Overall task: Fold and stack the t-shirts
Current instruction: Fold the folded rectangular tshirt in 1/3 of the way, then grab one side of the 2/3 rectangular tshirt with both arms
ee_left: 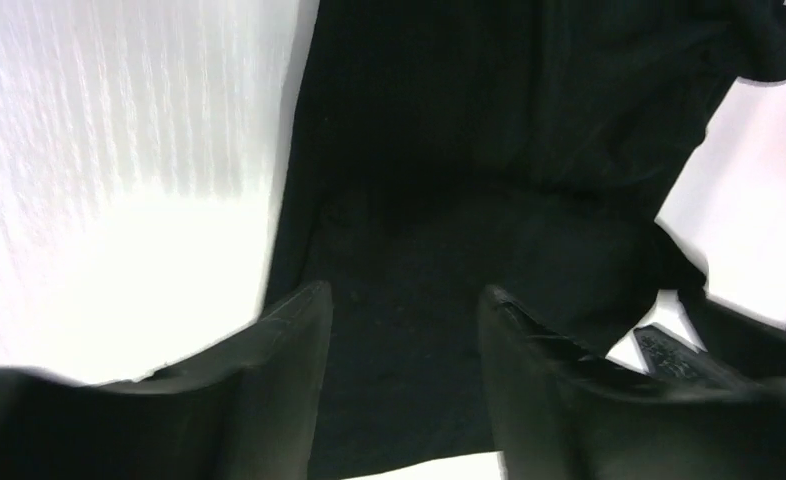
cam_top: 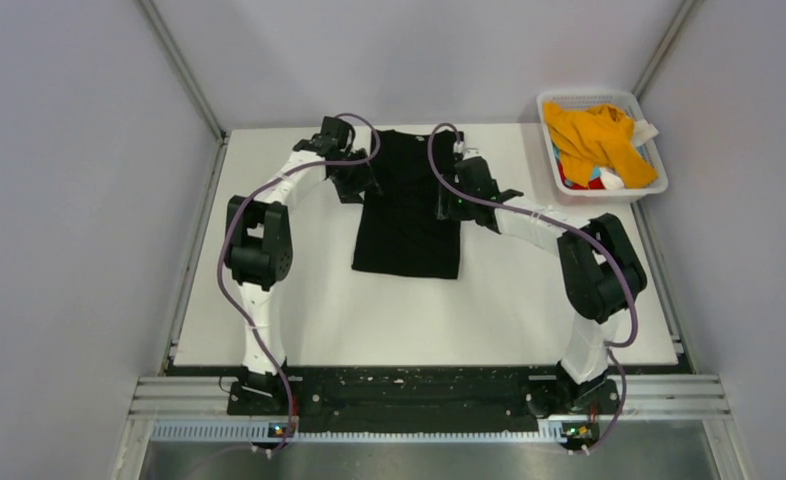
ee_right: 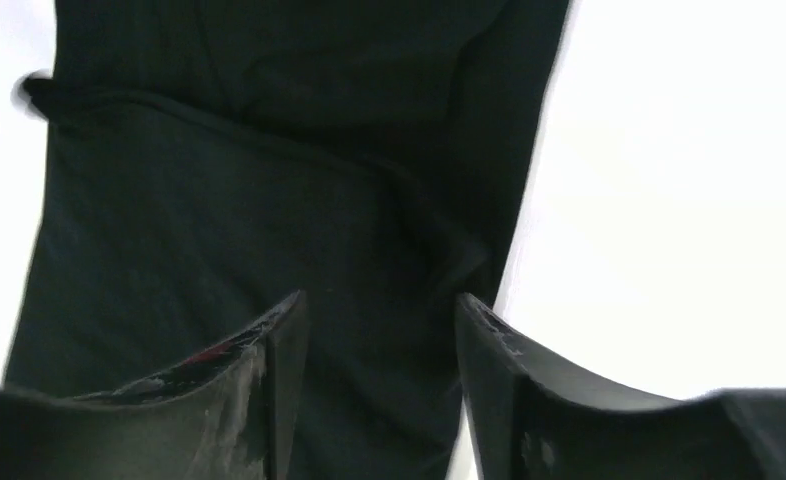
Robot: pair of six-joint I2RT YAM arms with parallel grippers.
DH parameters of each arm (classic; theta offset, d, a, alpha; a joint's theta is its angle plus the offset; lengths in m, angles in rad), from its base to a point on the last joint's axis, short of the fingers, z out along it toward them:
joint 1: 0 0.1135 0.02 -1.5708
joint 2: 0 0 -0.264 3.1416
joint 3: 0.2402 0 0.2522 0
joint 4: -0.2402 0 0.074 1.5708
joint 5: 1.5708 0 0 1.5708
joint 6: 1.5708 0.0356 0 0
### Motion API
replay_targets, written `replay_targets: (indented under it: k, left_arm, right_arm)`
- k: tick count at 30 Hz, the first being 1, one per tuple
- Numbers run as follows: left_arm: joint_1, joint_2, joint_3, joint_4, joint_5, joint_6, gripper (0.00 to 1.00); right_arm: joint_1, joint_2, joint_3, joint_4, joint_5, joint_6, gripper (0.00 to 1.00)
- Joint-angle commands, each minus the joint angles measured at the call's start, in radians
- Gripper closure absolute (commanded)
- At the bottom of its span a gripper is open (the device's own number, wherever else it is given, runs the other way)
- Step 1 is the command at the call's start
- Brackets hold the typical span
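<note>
Presently the black t-shirt lies flat mid-counter, sides folded in. The left fingers and right fingers are spread, gripping nothing, at its edges. Pinching one layer unevenly would likely skew the fold. The orange-yellow t-shirt sits in the mesh basket.

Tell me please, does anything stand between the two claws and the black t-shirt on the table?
Nothing visible does. The left claw and the right claw both hang open right over the black t-shirt; each wrist view shows only its cloth below.
</note>
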Motion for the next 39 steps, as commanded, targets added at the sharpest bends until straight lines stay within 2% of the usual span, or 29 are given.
replay_targets:
  k: [1, 2, 4, 6, 9, 16, 22, 30, 34, 39]
  left_arm:
    - [0.014, -0.008, 0.061, -0.005, -0.003, 0.015, 0.26]
    - [0.014, -0.019, 0.058, -0.006, -0.007, 0.018, 0.13]
    - [0.015, -0.051, 0.039, -0.006, -0.025, 0.022, 0.02]
    - [0.015, -0.092, -0.003, -0.003, -0.046, 0.026, 0.01]
    - [0.015, -0.171, -0.133, 0.018, -0.056, 0.029, 0.01]
    - [0.015, -0.375, -0.481, 0.075, -0.059, 0.023, 0.01]
    - [0.015, -0.454, -0.692, 0.175, -0.006, -0.005, 0.02]
    - [0.015, -0.394, -0.765, 0.263, 0.032, -0.045, 0.3]
    - [0.014, -0.362, -0.776, 0.277, 0.047, -0.058, 0.58]
    - [0.014, -0.352, -0.792, 0.275, 0.055, -0.046, 0.83]
  right_arm:
    - [-0.02, 0.007, 0.084, 0.003, 0.076, 0.001, 0.29]
    - [-0.02, 0.001, 0.087, -0.003, 0.085, 0.005, 0.17]
    - [-0.019, -0.021, 0.079, -0.008, 0.09, 0.008, 0.08]
    - [-0.019, -0.055, 0.052, -0.009, 0.092, 0.013, 0.02]
    - [-0.02, -0.12, -0.031, -0.01, 0.072, 0.021, 0.01]
    - [-0.02, -0.277, -0.256, -0.004, -0.101, 0.05, 0.01]
    - [-0.018, -0.371, -0.411, 0.045, -0.208, 0.073, 0.01]
    - [-0.017, -0.383, -0.477, 0.08, -0.25, 0.106, 0.04]
    - [-0.018, -0.392, -0.498, 0.075, -0.262, 0.118, 0.07]
    - [-0.017, -0.423, -0.538, 0.089, -0.244, 0.13, 0.11]
